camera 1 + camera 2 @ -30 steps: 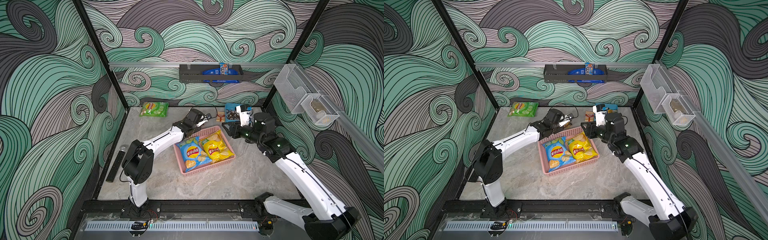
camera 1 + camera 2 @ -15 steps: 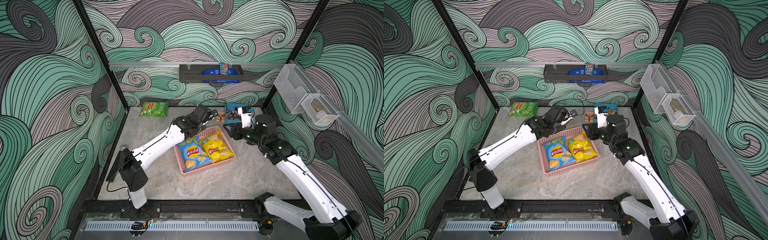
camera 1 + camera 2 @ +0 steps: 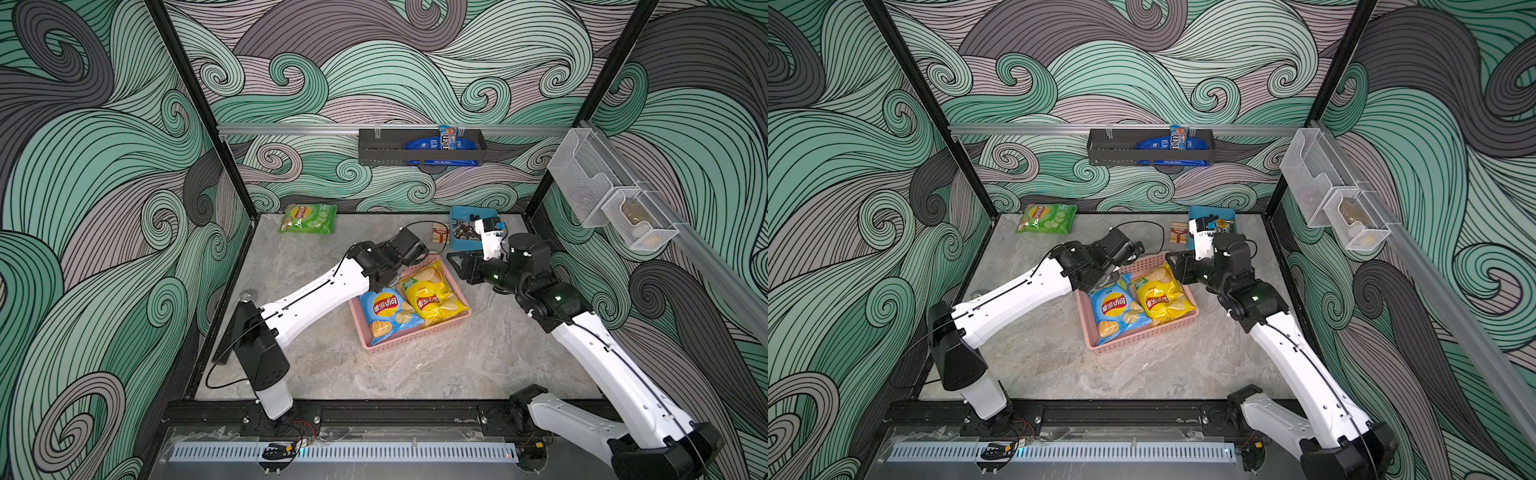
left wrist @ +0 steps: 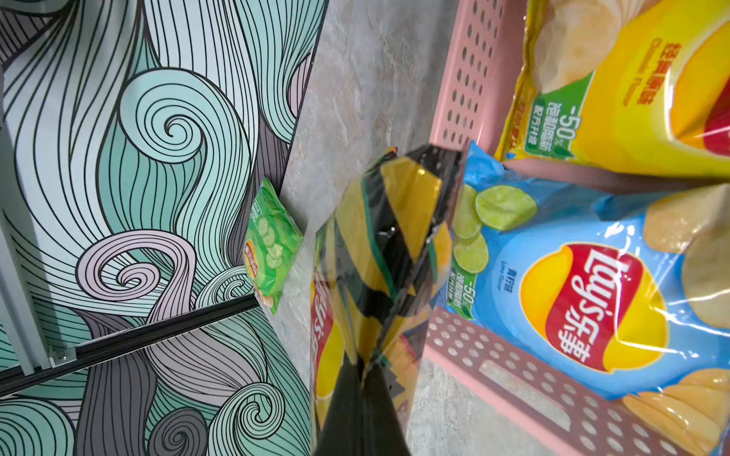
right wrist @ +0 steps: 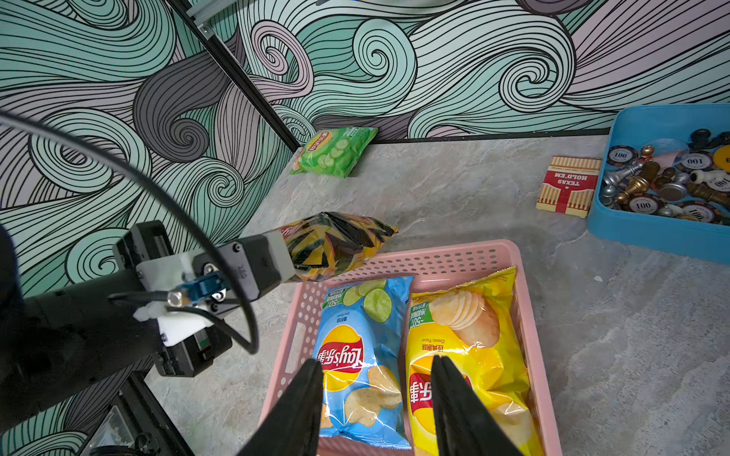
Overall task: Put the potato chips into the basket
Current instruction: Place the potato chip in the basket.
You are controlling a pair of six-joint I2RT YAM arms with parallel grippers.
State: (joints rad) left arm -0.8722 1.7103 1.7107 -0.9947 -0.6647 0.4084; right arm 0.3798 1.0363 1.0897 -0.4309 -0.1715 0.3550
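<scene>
Potato chips in a blue foil bag point(image 3: 384, 309) and a bright yellow foil bag point(image 3: 432, 299) lie flat, side by side, inside the shallow pink perforated plastic basket point(image 3: 415, 337) near the middle of the grey marbled tabletop point(image 3: 415, 374). A black-and-yellow foil chip bag point(image 5: 335, 244) hangs in the air at the basket's far left corner. It is pinched by one end in the left gripper point(image 5: 286, 256), whose jaws are pressed together on the foil. It seems to reach partly over the rim, though whether it touches the basket is hard to tell. A light green foil chip bag point(image 3: 308, 217) lies on the table by the back wall, well apart from the basket. The right gripper point(image 5: 377, 361) hovers near the basket's far right corner, jaws apart and empty. Near the back wall sit a small red card box point(image 5: 569, 185) and a blue plastic tray point(image 5: 651, 237) of poker chips and chess pieces.
</scene>
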